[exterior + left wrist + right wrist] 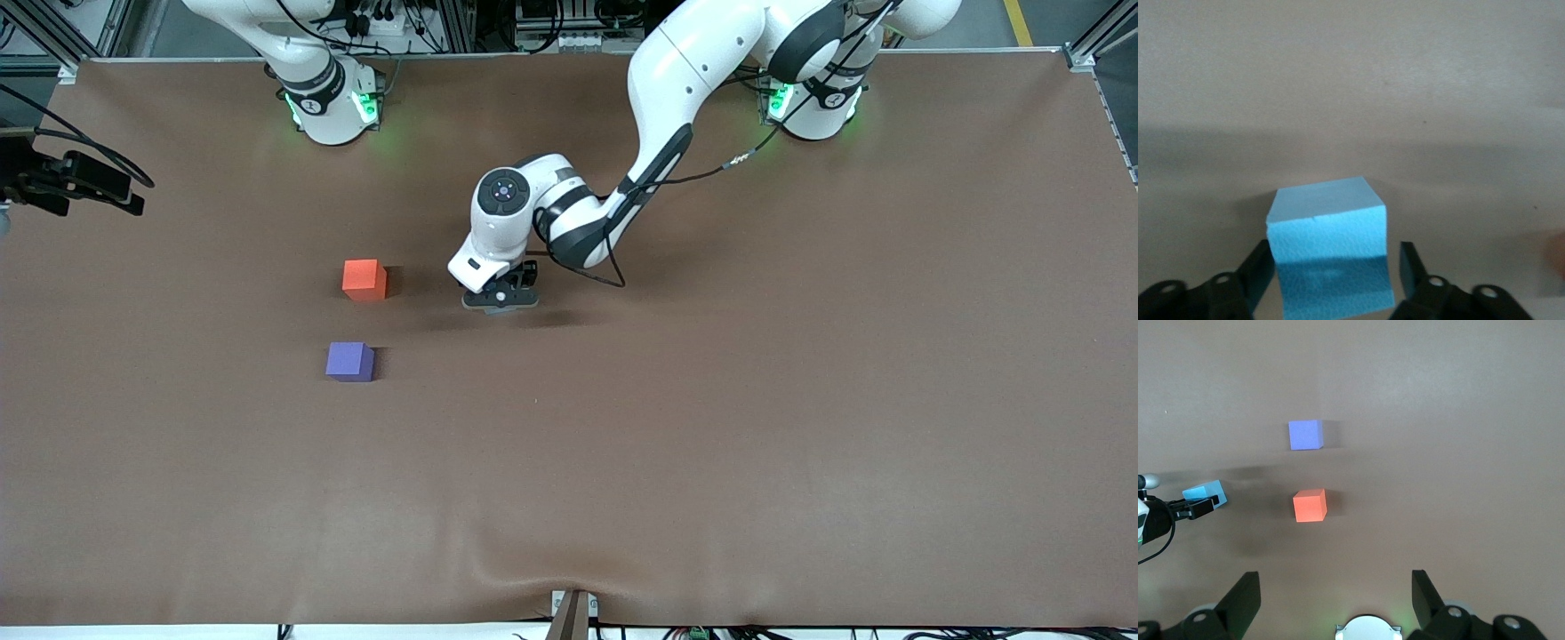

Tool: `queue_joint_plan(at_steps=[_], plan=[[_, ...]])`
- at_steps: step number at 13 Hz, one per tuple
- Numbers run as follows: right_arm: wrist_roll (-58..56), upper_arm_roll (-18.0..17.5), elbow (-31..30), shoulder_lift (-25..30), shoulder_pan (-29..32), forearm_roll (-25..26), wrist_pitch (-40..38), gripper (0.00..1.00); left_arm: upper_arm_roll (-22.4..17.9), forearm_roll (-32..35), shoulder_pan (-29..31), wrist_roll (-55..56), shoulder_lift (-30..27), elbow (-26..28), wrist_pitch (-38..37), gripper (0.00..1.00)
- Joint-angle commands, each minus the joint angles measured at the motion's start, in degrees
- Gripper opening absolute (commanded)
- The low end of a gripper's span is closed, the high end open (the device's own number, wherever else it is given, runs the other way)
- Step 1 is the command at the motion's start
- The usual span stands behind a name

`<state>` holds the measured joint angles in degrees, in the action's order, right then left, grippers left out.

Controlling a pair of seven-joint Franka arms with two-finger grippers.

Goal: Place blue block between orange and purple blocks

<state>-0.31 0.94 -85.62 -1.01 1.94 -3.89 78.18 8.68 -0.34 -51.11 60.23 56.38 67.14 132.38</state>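
I have the left gripper [500, 300] low over the middle of the tabletop [711, 427], toward the edge where the arm bases stand, with the blue block [1328, 247] between its fingers [1410, 267]. In the left wrist view the block sits on the cloth and one finger shows a sliver of gap beside the block's face, so I judge the jaws are parted around it, not clamped; I can't tell whether the other finger touches. The block has just been set down, not yet between the other two: the orange block [364, 279] and the purple block [349, 361] sit toward the right arm's end of the tabletop, well apart from the gripper, orange nearer the base edge and purple nearer the front camera.

So I read this as the release step. Next I would need to finish opening, lift the gripper clear, leave the blue block where it is and go across to the orange block.

The gap between the orange and purple blocks looks only a bit wider than one block. The path across is bare cloth. The right gripper [1335, 593] waits, jaws wide apart and holding nothing, high above the two blocks.
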Motion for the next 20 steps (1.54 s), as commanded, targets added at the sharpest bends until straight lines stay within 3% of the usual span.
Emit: queue_joint_plan(at_steps=[1,5,8,11,13,16,20], plan=[[-0.8,-0.8,1.2,-4.2,1.1,-0.1,-0.9,1.0,-1.0,0.7,-0.4,1.3,-2.7,-1.3,-1.6,1.0],[0.0,-1.1,-1.7,-5.3,-2.5,-2.2,-1.3,1.0,-6.3,0.8,1.4,0.3,-15.0,0.7,-11.9,1.0],[1.2,-1.0,-7.6,-5.2,-6.1,-4.3,2.3,1.0,-6.5,0.9,9.0,-2.0,-23.4,3.2,-23.5,1.0],[9.2,-1.0,-11.1,-5.2,-13.3,-4.4,5.9,1.0,-6.4,2.9,17.3,-7.0,-31.6,6.9,-29.0,1.0],[13.8,-1.1,-16.5,-5.3,-18.8,-4.4,13.5,1.0,-6.1,3.1,22.5,-12.1,-36.1,9.6,-31.4,1.0],[18.5,-1.1,-26.2,-6.4,-26.7,-4.4,30.8,1.0,-6.0,2.9,29.9,-18.4,-41.9,13.6,-33.5,1.0],[27.7,-1.1,-28.0,-14.5,-35.1,-4.4,44.5,1.0,-6.0,2.2,40.4,-31.0,-48.5,20.0,-34.8,1.0]])
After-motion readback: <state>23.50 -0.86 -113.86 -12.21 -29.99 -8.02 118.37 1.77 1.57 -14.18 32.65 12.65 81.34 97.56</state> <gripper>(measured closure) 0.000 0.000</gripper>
